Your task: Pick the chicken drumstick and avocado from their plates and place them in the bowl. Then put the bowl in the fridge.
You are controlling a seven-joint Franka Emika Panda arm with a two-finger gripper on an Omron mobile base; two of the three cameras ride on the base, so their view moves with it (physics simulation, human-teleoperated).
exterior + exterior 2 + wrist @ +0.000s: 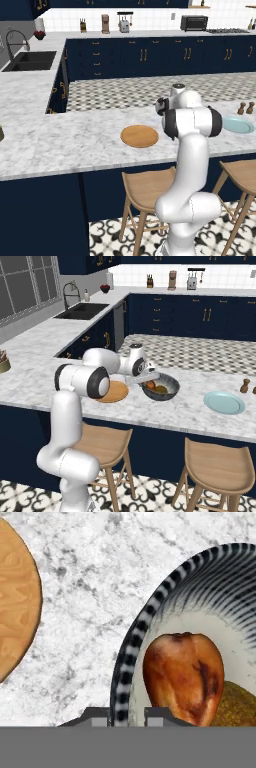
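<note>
The dark speckled bowl point(172, 387) stands on the marble counter between the two plates. In it lie the reddish-brown chicken drumstick point(182, 677) and, beside it, the dark avocado point(237, 707). My gripper point(127, 716) is at the bowl's left rim point(150, 617), one fingertip outside the wall and one inside, shut on it. In the right base view the gripper point(149, 382) reaches down over that rim. The tan wooden plate point(117, 391) lies bare to the bowl's left, the pale blue plate point(224, 402) bare to its right. The fridge is out of view.
Salt and pepper shakers point(244, 385) stand behind the blue plate. Wooden stools point(215, 466) sit under the counter's front edge. A sink point(82, 310) is set in the far left counter. Bare marble point(100, 572) separates bowl and wooden plate.
</note>
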